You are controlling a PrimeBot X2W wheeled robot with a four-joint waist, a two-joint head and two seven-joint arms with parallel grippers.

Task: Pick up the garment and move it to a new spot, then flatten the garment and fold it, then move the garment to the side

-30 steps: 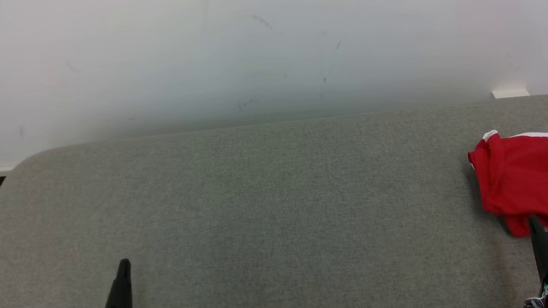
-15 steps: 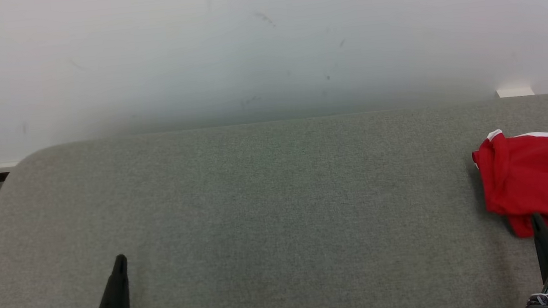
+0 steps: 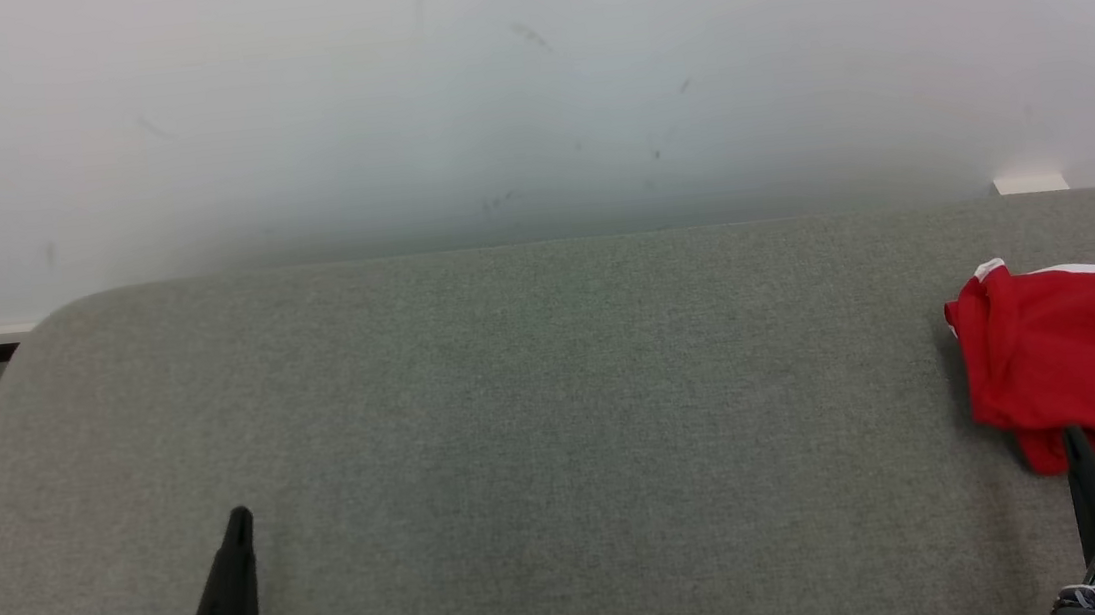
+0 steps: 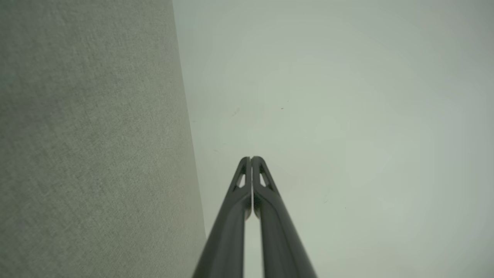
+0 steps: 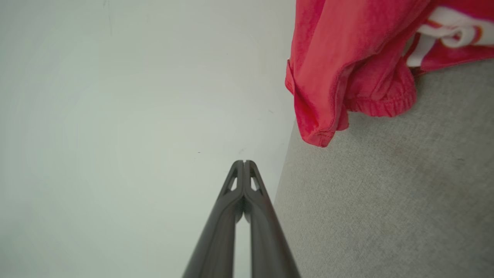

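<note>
Left gripper (image 3: 239,523) and right gripper (image 3: 1072,438) both pinched fully closed, empty, above grey surface (image 3: 556,397); red garment (image 3: 1074,347) near right.

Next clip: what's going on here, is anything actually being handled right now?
Nothing is being handled at this moment. A red garment with white trim lies bunched up at the right edge of the grey table, not spread flat. The left gripper and the right gripper sit low at the near edge of the table, both shut and empty. The right gripper is close beside the garment but has no hold on it.
</note>
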